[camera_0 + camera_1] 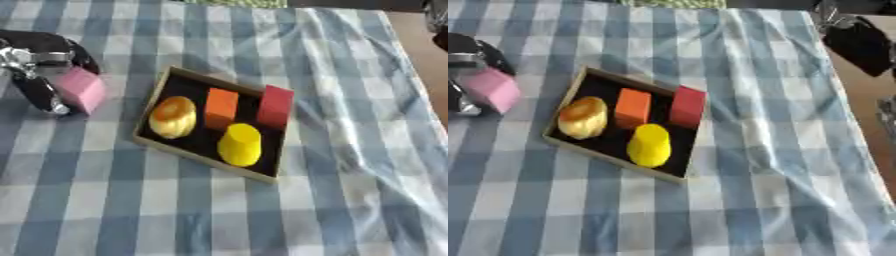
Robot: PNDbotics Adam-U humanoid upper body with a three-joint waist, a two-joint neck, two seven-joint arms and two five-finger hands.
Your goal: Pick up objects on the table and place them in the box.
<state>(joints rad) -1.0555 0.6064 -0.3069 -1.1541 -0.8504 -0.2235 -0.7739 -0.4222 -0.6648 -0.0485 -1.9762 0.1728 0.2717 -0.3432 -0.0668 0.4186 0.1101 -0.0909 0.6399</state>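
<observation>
A shallow wooden box (150, 141) with a black floor lies in the middle of the checked cloth. Inside it are a round yellow-brown piece (173, 117), an orange block (221, 108), a red block (276, 107) standing at the back right corner, and a yellow cylinder (240, 144). Left of the box, my left hand (33, 74) has its fingers curled round a pink block (81, 89), just above the cloth. A black shape at the upper right looks like my right hand (857, 43), off the table's right edge; its pose is unclear.
The blue and white checked cloth (332, 190) covers the table and is wrinkled to the right of the box. The table's right edge (846, 115) runs down the right side, with brown floor beyond it.
</observation>
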